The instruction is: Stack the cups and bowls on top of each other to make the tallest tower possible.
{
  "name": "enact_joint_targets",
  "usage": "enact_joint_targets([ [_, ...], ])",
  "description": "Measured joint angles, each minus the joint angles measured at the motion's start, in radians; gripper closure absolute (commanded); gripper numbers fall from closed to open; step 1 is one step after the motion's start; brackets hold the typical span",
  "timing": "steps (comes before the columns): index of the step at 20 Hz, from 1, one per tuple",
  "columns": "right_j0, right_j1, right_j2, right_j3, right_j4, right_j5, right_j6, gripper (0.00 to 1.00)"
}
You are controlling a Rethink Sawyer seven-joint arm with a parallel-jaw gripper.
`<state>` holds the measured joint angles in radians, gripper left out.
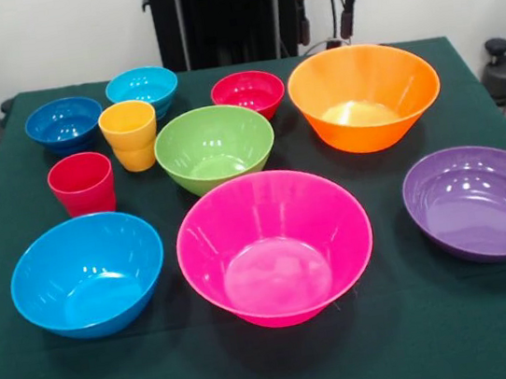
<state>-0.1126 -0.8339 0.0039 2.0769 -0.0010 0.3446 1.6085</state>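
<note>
Front view: green bowl (214,146) taken as landmark, near the middle of the bench (424,335), upright and empty. Just in front of it, pink bowl (274,246). Beside it to picture-left, two nested yellow cups (129,135), with red cup (82,183) a little nearer the camera. Behind it to picture-right, small red bowl (248,93), then orange bowl (364,96) further right. Behind the yellow cups, light blue bowl (143,89) and dark blue bowl (64,123). Front left, medium blue bowl (88,274); front right, purple bowl (481,201). All else separate, nothing else stacked, no tower. Tool (343,21) high behind the orange bowl; fingers apart.
</note>
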Motion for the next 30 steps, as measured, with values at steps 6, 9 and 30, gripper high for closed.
enact_joint_targets([
  [6,0.0,0.0,0.0,-0.007,0.0,0.0,0.0,0.0],
  [9,0.0,0.002,0.0,-0.013,0.0,0.0,0.0,0.0],
  [30,-0.008,0.024,0.0,-0.081,0.0,0.001,0.0,0.0],
])
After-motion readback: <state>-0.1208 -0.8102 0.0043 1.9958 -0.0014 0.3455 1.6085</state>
